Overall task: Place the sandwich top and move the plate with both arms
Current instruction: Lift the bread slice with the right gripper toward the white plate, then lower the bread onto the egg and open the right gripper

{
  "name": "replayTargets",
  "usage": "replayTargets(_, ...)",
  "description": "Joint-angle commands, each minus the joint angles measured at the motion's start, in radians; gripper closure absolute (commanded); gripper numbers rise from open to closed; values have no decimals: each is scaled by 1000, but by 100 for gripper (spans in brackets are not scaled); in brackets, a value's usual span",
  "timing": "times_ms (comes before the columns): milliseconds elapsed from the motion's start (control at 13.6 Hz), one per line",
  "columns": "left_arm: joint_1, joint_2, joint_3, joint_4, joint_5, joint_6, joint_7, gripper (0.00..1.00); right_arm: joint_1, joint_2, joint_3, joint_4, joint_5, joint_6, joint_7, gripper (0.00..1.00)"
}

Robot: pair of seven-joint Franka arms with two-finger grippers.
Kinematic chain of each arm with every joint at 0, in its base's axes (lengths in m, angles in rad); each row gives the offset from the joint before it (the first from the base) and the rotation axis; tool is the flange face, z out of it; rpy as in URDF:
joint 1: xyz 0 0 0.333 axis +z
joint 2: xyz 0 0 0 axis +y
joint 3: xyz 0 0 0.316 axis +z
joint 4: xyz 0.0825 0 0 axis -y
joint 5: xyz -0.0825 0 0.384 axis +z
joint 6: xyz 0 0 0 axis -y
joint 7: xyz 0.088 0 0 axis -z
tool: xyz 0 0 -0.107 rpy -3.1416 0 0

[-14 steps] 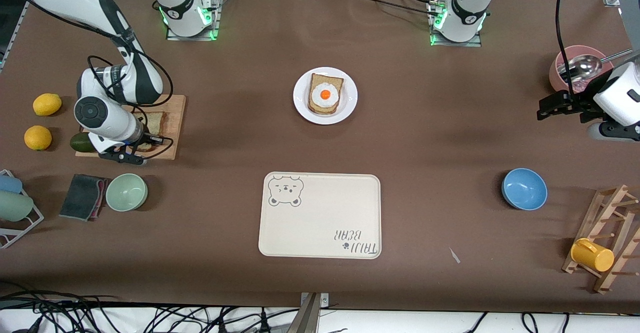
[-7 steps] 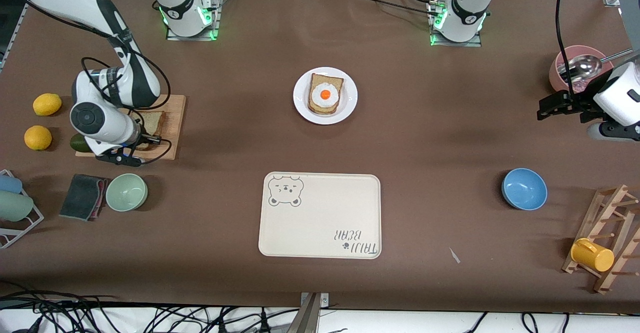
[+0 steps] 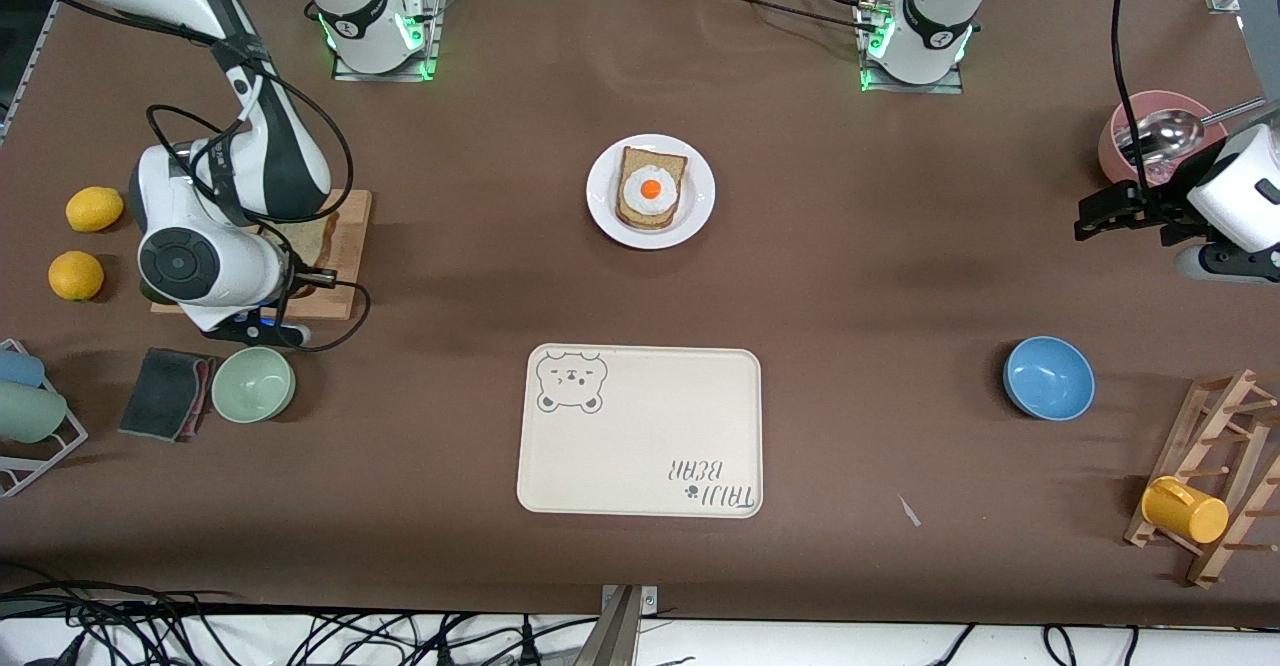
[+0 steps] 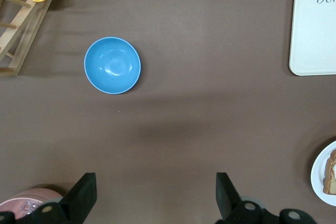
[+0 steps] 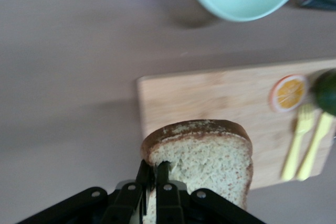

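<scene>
Right gripper (image 5: 152, 179) pinches bread slice (image 5: 202, 158) by its edge, above cutting board (image 5: 210, 95), so it hangs free for carrying to plate (image 3: 698, 196). Left gripper (image 4: 155, 195) spread, waiting nr pink bowl (image 3: 1125, 126).

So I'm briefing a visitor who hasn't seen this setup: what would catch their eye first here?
Probably the fried egg on dark bread on the white plate mid-table, farther from the front camera than the bear tray. Next, the right gripper clamping a tan bread slice over the wooden cutting board. The left gripper waits open near the pink bowl.
</scene>
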Motion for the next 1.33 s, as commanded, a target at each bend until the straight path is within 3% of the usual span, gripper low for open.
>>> replayTargets(0,10,3,1,15,-3,0,5,0,30,21,19,75,108,-65,59,100)
replayTargets(221,10,3,0,15,-2,0,5,0,169,16,22,84,120,-67,238,100)
replayTargets(589,10,3,1,15,1,0,8,0,402,41,20,138,234,-50,516,100)
replayTargets(737,13,3,3,15,1,0,11,0,470,88,19,196,323,-42,605,100)
replayTargets(958,23,3,1,15,-6,0,11,0,550,175,20,306,335,-29,752,100)
replayTargets(1253,23,3,1,15,-9,0,9,0,633,266,20,326,349,101,811,100)
